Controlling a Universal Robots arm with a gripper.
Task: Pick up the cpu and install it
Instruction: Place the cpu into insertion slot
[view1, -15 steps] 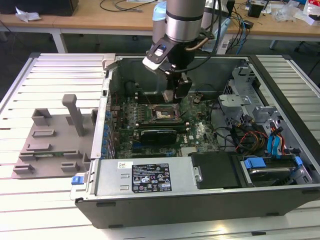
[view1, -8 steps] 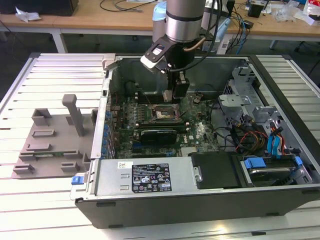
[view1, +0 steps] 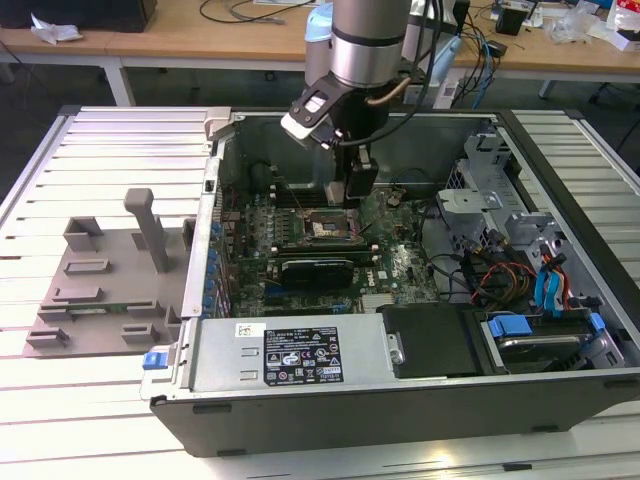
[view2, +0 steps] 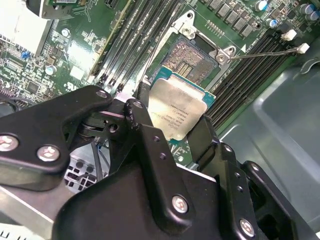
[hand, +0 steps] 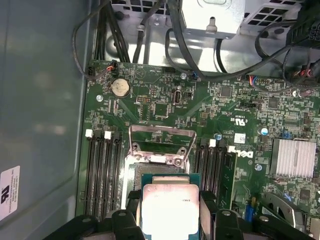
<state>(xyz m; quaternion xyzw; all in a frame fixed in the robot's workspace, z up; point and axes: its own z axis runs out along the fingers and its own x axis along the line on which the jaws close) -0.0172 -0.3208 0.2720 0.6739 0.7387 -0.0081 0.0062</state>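
In both wrist views my gripper (view2: 171, 127) is shut on the cpu (view2: 176, 111), a flat square chip with a dull silver top and a thin green edge. One black finger (view2: 137, 117) presses on each of two opposite sides. The cpu (hand: 170, 207) hangs tilted just above the open motherboard socket (view2: 192, 56), whose metal load frame (hand: 160, 145) stands lifted. In the exterior view the gripper (view1: 352, 190) reaches down inside the open computer case, right over the socket (view1: 325, 228).
Memory slots (hand: 102, 172) flank the socket on both sides. A silver heatsink (hand: 295, 157) and black cables (hand: 200, 50) sit nearby. The case wall (view1: 215, 200), drive cage (view1: 490, 190) and power supply (view1: 300, 355) enclose the board. A grey fixture (view1: 110, 270) lies at the exterior view's left.
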